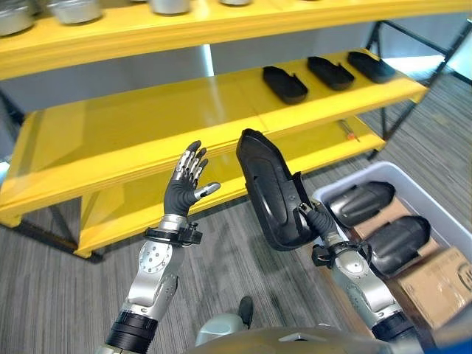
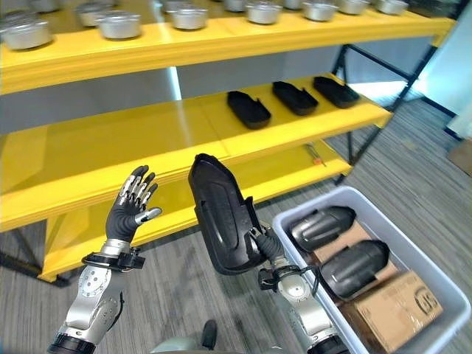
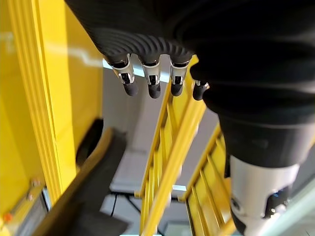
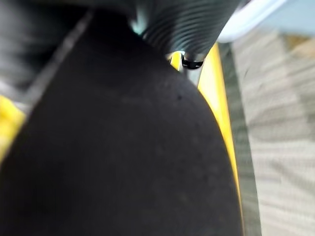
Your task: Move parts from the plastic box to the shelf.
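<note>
A long black moulded part (image 1: pixel 267 188) stands upright in the air in front of the yellow shelf (image 1: pixel 133 140), held at its lower end by my right hand (image 1: pixel 313 218), whose fingers curl round its edge. The same black part (image 4: pixel 123 157) sits very close before the right wrist camera. My left hand (image 1: pixel 187 184) is raised to the left of the part, palm toward it, fingers straight and spread, a short gap away. Two more black parts (image 1: pixel 361 200) lie in the pale plastic box (image 1: pixel 431 203) at the lower right. Three black parts (image 1: pixel 285 83) rest on the middle shelf at the right.
Metal bowls (image 2: pixel 118 23) line the top shelf. Cardboard boxes (image 1: pixel 439 284) sit in the plastic box under the parts. A small tool (image 1: pixel 348 131) lies on the lowest shelf board. Grey carpet (image 1: pixel 59 295) covers the floor. The shelf's dark frame leg (image 1: pixel 413 81) stands at the right.
</note>
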Robot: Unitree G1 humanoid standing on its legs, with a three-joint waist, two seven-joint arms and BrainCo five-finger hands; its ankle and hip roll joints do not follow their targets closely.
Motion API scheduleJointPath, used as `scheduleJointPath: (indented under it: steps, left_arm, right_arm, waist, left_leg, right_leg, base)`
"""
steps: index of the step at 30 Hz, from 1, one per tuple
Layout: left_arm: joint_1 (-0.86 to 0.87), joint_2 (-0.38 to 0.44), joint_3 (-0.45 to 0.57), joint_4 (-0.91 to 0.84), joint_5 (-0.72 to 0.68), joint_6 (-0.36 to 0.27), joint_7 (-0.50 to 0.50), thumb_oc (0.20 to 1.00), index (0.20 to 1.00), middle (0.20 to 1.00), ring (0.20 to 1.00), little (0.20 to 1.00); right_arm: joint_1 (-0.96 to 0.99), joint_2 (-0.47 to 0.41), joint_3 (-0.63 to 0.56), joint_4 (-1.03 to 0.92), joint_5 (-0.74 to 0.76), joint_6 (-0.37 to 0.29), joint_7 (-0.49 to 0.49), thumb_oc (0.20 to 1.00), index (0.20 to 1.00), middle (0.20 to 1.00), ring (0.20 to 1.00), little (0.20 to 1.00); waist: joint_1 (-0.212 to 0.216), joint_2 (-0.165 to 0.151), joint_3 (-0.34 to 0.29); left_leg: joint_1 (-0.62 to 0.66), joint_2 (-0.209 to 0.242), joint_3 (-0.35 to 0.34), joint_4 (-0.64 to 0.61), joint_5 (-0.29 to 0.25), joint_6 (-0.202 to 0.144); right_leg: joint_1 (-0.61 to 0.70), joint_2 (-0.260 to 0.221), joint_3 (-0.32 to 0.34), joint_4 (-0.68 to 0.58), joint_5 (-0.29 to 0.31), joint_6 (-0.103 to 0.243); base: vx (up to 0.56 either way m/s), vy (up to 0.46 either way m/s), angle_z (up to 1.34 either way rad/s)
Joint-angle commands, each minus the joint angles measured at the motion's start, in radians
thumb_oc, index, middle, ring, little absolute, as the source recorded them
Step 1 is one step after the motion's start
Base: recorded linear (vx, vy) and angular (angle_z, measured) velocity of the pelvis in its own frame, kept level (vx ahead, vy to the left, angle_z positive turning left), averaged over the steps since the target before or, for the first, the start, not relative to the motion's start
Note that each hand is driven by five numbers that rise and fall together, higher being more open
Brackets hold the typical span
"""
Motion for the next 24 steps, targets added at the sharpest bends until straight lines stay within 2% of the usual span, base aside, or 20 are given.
scheduleJointPath:
  steps: [1, 3, 6, 10, 12, 17, 24]
  left_arm:
    - [-0.019, -0.016, -0.015, -0.087, -0.003, -0.04, -0.014, 1.0, 1.0, 1.0, 1.0, 1.0]
    - [-0.015, -0.031, -0.037, -0.077, -0.083, -0.023, -0.041, 1.0, 1.0, 1.0, 1.0, 1.0]
    - [-0.01, -0.046, -0.078, -0.06, -0.056, -0.037, -0.047, 1.0, 1.0, 1.0, 1.0, 1.0]
    - [-0.009, -0.041, -0.122, -0.033, -0.053, -0.056, -0.048, 1.0, 1.0, 1.0, 1.0, 1.0]
    - [-0.011, -0.036, -0.138, -0.027, -0.062, -0.054, -0.059, 1.0, 1.0, 1.0, 1.0, 1.0]
    - [-0.006, -0.037, -0.151, -0.018, -0.042, -0.048, -0.046, 1.0, 1.0, 1.0, 1.0, 1.0]
    - [0.025, -0.039, -0.142, -0.031, -0.026, -0.008, -0.049, 1.0, 1.0, 1.0, 1.0, 1.0]
  right_arm:
    - [-0.071, 0.0, -0.024, -0.072, 0.036, -0.062, 0.012, 0.2, 0.2, 0.2, 0.2, 0.2]
    - [-0.063, -0.015, -0.031, -0.072, 0.032, -0.076, 0.008, 0.2, 0.2, 0.2, 0.2, 0.2]
    - [-0.062, -0.023, -0.037, -0.079, 0.036, -0.066, 0.017, 0.2, 0.2, 0.2, 0.2, 0.2]
    - [-0.061, -0.031, -0.046, -0.08, 0.07, -0.062, 0.027, 0.2, 0.2, 0.2, 0.2, 0.2]
    - [-0.06, -0.03, -0.052, -0.077, 0.08, -0.062, 0.027, 0.2, 0.2, 0.2, 0.2, 0.2]
    - [-0.066, -0.029, -0.05, -0.067, 0.088, -0.062, 0.022, 0.2, 0.2, 0.2, 0.2, 0.2]
    - [-0.062, -0.036, -0.03, -0.073, 0.079, -0.054, 0.021, 0.2, 0.2, 0.2, 0.2, 0.2]
  waist:
    - [-0.013, -0.015, -0.018]
    - [-0.034, -0.023, -0.018]
    - [-0.06, -0.031, -0.014]
    - [-0.086, -0.039, 0.005]
    - [-0.097, -0.042, 0.013]
    - [-0.092, -0.049, 0.01]
    - [-0.076, -0.045, -0.004]
  left_leg:
    - [0.042, -0.006, 0.113, 0.005, -0.084, -0.026]
    - [0.04, -0.025, 0.057, 0.005, -0.087, -0.026]
    - [0.04, -0.042, 0.004, 0.005, -0.091, -0.027]
    - [0.054, -0.047, -0.06, 0.005, -0.1, -0.022]
    - [0.06, -0.05, -0.097, 0.005, -0.099, -0.016]
    - [0.062, -0.057, -0.13, 0.005, -0.099, -0.013]
    - [0.083, -0.03, -0.077, 0.005, -0.113, -0.026]
  right_leg:
    - [0.02, 0.049, 0.004, -0.182, 0.201, -0.008]
    - [-0.005, 0.083, 0.105, -0.271, 0.236, -0.008]
    - [-0.056, 0.11, 0.201, -0.329, 0.302, 0.001]
    - [-0.126, 0.119, 0.301, -0.357, 0.379, 0.026]
    - [-0.146, 0.128, 0.349, -0.348, 0.391, 0.029]
    - [-0.119, 0.143, 0.366, -0.341, 0.371, 0.012]
    - [-0.021, 0.144, 0.317, -0.337, 0.283, -0.024]
  base:
    - [0.01, -0.008, 0.12]
    - [0.04, -0.006, 0.2]
    - [0.05, -0.014, 0.63]
    - [0.06, -0.081, 0.22]
    - [0.13, -0.135, 0.7]
    - [0.13, -0.122, 0.82]
    - [0.21, -0.128, 0.26]
